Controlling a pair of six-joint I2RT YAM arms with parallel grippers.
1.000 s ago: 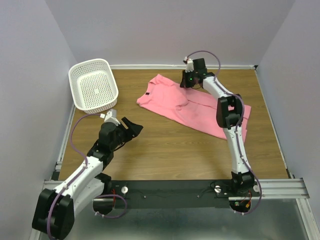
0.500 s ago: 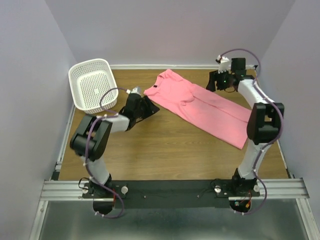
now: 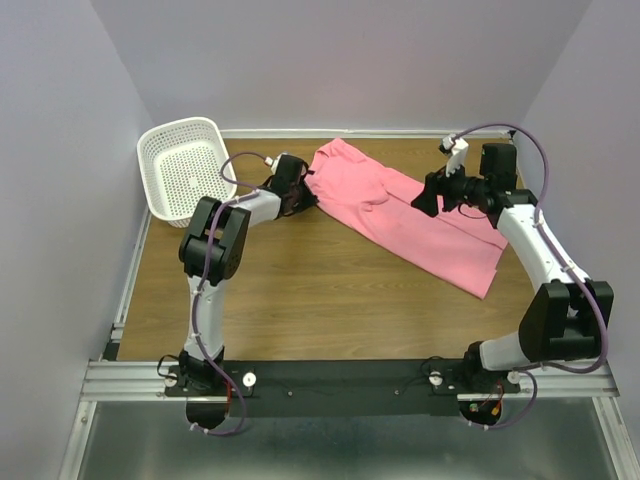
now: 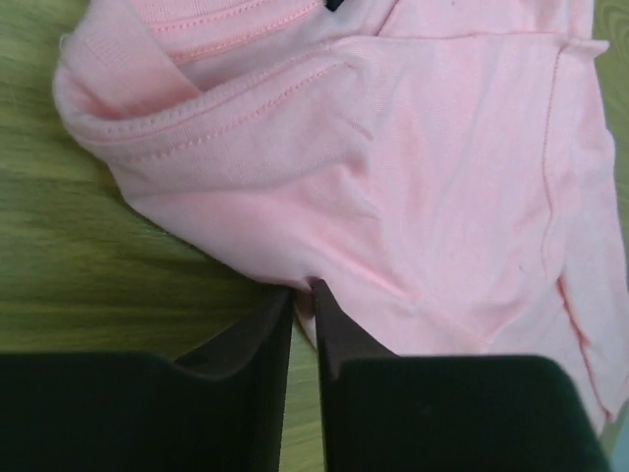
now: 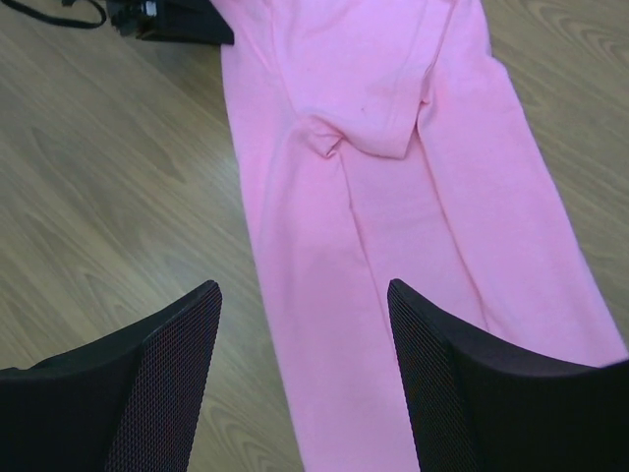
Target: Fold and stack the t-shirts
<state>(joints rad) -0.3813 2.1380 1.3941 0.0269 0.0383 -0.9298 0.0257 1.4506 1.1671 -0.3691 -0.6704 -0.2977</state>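
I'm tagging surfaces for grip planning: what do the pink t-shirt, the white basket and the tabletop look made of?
pink t-shirt: soft matte knit cloth, with stitched hems and wrinkles.
white basket: probably moulded plastic, with perforated walls.
tabletop: wood grain, perhaps laminate, smooth.

Pink t-shirt (image 5: 373,197) on wood table (image 5: 98,197); right gripper (image 5: 303,290) spread above

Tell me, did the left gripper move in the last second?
Yes. The left gripper went farther back and rightward: from in front of the basket to beside it, at the edge of the shirt.
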